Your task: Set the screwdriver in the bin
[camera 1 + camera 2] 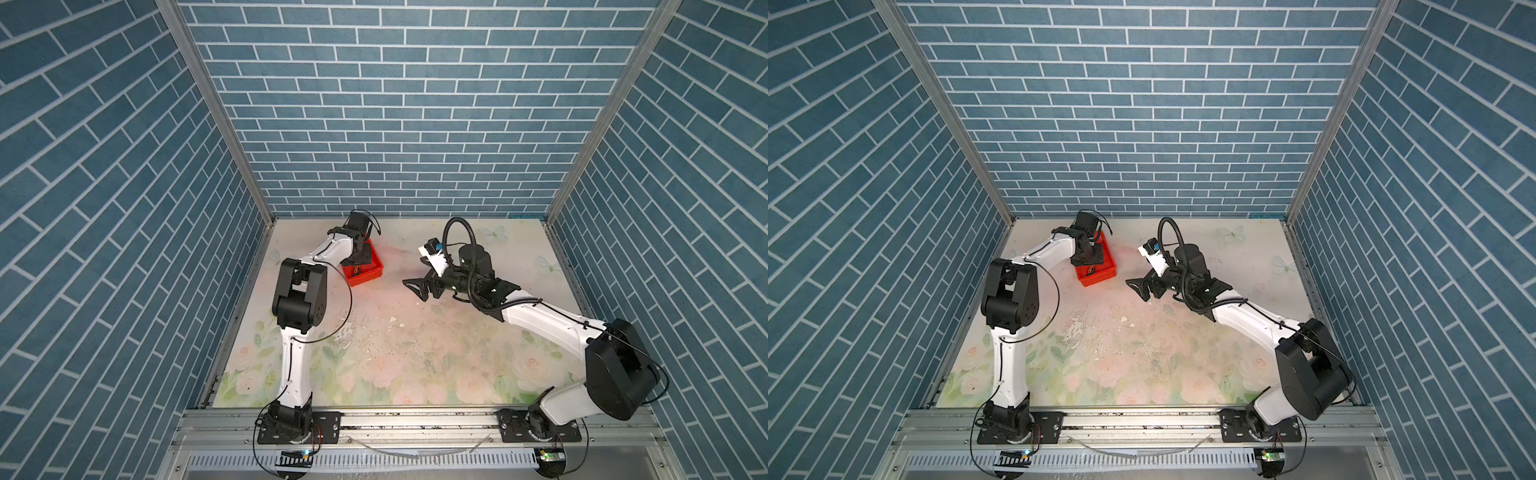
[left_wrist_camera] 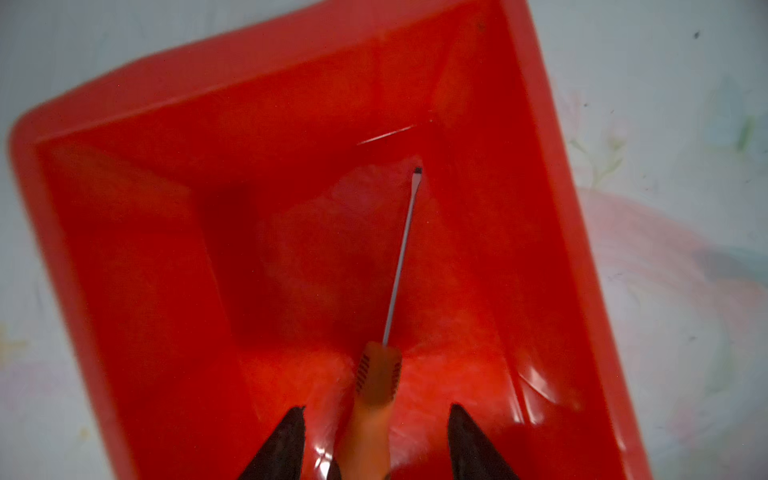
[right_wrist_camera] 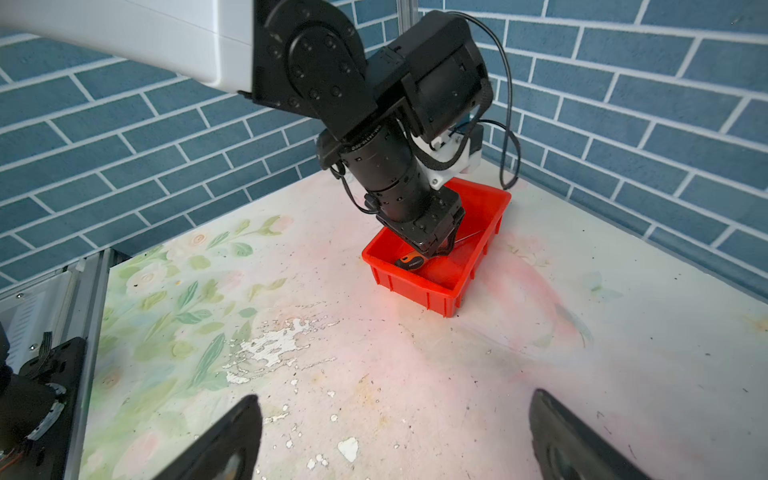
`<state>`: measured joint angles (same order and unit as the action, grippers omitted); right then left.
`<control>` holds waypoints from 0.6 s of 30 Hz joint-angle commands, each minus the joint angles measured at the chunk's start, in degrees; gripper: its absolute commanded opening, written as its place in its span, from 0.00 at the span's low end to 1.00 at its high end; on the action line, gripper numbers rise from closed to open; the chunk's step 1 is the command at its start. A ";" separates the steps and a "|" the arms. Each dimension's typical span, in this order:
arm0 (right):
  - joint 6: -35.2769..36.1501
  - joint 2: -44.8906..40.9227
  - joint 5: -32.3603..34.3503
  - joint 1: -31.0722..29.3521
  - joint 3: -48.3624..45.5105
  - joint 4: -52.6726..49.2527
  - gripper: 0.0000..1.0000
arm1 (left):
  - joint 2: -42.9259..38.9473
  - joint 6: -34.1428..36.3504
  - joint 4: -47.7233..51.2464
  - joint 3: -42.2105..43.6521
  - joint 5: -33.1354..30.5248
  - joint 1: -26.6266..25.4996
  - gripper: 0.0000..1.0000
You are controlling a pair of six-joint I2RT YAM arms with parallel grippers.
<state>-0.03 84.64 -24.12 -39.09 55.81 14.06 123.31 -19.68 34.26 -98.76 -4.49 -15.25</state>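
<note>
The red bin (image 1: 371, 276) (image 1: 1103, 279) stands on the table at the back left. In the left wrist view the screwdriver (image 2: 377, 372) lies inside the bin (image 2: 291, 104), its orange handle blurred and its grey shaft pointing toward a far corner. My left gripper (image 2: 376, 413) hangs over the bin, open, with red floor showing on both sides of the handle. The right wrist view shows the left gripper (image 3: 438, 246) low inside the bin (image 3: 419, 287), with the screwdriver (image 3: 409, 262) under it. My right gripper (image 1: 415, 286) (image 3: 395, 415) is open and holds nothing, right of the bin.
Blue brick walls (image 1: 399, 124) close the back and both sides, and the bin sits near the back left corner. The floral table cover has flaked white patches (image 3: 270, 345). An aluminium rail (image 1: 415, 419) carrying both arm bases runs along the front edge.
</note>
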 commanded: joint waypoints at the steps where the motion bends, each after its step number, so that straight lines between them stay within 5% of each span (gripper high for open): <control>1: 2.36 -3.17 2.42 0.11 -0.76 0.36 0.99 | -6.84 -0.10 -1.93 2.07 -0.75 0.22 0.67; 9: -0.33 -7.90 7.52 3.81 -6.51 2.91 0.99 | -21.01 0.43 -7.68 13.43 -1.77 -0.57 0.98; 18: -1.87 -19.71 22.95 16.90 -19.14 4.91 0.99 | -43.57 9.46 -31.76 43.11 -6.01 -0.75 1.00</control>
<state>-1.67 68.51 -9.63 -25.32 40.40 17.23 83.42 -15.18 12.32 -61.39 -7.53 -15.79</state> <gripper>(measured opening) 0.989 0.995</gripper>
